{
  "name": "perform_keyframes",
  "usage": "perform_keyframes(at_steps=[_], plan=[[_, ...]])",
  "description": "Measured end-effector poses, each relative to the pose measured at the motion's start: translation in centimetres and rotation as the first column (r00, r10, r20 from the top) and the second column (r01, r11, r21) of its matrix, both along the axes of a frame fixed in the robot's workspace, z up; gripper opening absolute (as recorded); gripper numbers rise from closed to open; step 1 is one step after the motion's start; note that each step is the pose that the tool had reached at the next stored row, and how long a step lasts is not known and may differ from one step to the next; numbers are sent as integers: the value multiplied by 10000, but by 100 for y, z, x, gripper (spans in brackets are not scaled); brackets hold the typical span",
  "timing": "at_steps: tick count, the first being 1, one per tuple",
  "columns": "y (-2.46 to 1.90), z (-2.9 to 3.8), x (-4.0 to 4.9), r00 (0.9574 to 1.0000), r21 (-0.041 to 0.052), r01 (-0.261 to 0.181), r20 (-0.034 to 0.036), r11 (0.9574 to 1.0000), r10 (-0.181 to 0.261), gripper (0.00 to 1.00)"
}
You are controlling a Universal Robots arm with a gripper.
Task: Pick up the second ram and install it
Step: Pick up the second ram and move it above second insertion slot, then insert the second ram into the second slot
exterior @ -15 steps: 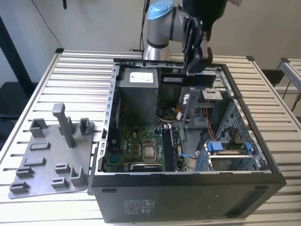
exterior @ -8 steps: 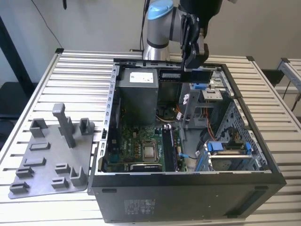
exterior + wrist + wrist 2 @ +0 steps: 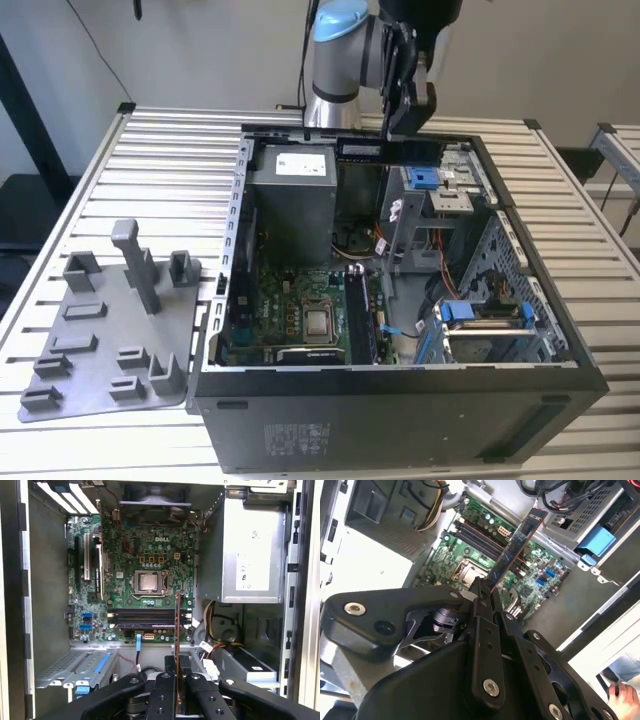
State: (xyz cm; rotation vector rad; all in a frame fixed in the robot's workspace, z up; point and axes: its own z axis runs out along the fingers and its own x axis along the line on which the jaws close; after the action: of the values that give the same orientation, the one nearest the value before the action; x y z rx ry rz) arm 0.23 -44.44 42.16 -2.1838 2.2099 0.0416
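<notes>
Aluminium slatted surface (image 3: pixel 150 150) carries an open black computer case (image 3: pixel 400 420), lying on its side across the middle and toward the exterior view's right. A grey fixture plate (image 3: pixel 100 350) with empty holders sits just beside the case, toward the surface's corner on the exterior view's left. Inside the case: green motherboard (image 3: pixel 125 555) flat on the floor, grey power supply (image 3: pixel 250 555) next to it, and a metal-topped processor in its socket (image 3: pixel 148 581) mid-board. The memory slots (image 3: pixel 145 617) run alongside the socket. One of them appears to be filled already, but I cannot confirm that. The gripper (image 3: pixel 400 135) hangs over the case's far rim with its jaws clamped on the upper edge of the second ram (image 3: pixel 375 151). In both wrist views the stick hangs edge-down from the jaws over the board, well apart from the slots and touching nothing. Judgement: the pick is done and the step in hand is carrying the stick to the slots. Seating calls for the stick's long edge parallel to a free slot and centred over it, and for the notch to match the key. It then needs a straight, even press so that neither end tilts.
</notes>
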Motion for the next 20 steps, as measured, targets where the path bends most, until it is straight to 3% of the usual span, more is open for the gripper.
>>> perform_keyframes(at_steps=[8, 20], plan=[[159, -7, 0, 10000, 20, 13, 0, 10000, -13, 14], [191, -7, 0, 10000, 20, 12, 0, 10000, -12, 14]])
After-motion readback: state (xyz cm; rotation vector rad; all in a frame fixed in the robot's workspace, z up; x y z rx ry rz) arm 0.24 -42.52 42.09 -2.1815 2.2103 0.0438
